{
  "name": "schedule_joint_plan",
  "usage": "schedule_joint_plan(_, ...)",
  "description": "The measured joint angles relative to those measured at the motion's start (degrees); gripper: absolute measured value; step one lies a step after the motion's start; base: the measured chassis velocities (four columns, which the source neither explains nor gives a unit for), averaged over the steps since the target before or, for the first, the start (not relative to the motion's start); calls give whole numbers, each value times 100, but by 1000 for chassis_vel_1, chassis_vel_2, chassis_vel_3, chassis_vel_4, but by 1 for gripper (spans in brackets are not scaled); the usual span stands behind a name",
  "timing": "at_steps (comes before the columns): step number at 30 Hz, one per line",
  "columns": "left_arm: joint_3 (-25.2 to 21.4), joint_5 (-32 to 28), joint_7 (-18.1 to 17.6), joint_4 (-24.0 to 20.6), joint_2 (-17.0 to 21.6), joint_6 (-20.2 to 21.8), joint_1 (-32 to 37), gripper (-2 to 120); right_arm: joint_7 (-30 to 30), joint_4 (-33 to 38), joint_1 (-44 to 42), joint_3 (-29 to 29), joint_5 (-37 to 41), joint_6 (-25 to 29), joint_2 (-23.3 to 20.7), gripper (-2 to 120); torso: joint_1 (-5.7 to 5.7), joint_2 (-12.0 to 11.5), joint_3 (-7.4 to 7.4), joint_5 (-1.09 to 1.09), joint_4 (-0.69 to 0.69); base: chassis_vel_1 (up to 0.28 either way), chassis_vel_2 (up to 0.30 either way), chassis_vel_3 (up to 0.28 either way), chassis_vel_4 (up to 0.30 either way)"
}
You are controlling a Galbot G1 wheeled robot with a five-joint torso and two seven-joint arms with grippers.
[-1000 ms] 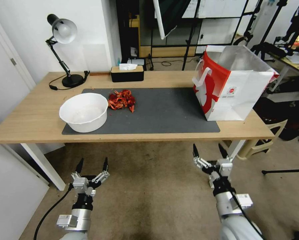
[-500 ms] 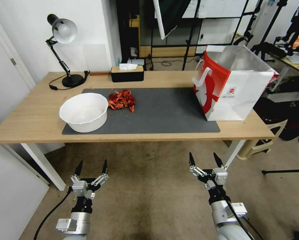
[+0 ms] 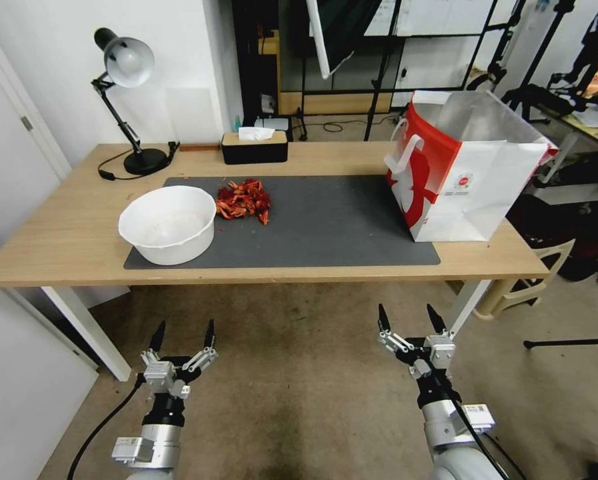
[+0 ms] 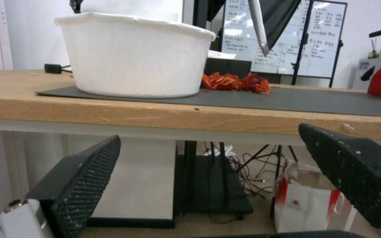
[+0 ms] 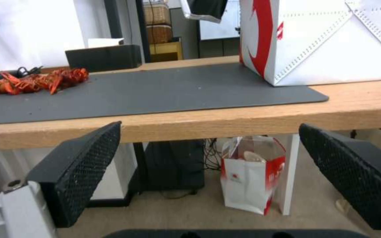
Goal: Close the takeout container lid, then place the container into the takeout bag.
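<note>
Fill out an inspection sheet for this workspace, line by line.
Surface: light wooden table with dark grey rectangular mat.
Job's things: large red-and-white paper takeout bag upright at the table's right end; takeout container with lid, nothing seen.
Clutter: big white round bowl, pile of red crayfish, black tissue box, black desk lamp.
Grippers: left gripper and right gripper both low before the table edge, jaws open.
Cables: black lamp cord on the tabletop.
Surroundings: small red-and-white bag on the floor under the table.
</note>
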Motion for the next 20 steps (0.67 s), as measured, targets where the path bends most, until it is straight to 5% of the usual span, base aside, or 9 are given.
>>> schedule_joint_plan(20,1,-1,-2,0,0,2,-1,100,3,9,5,2,5,-12,-2,100,0,0,0,0,0,0,0,0,0)
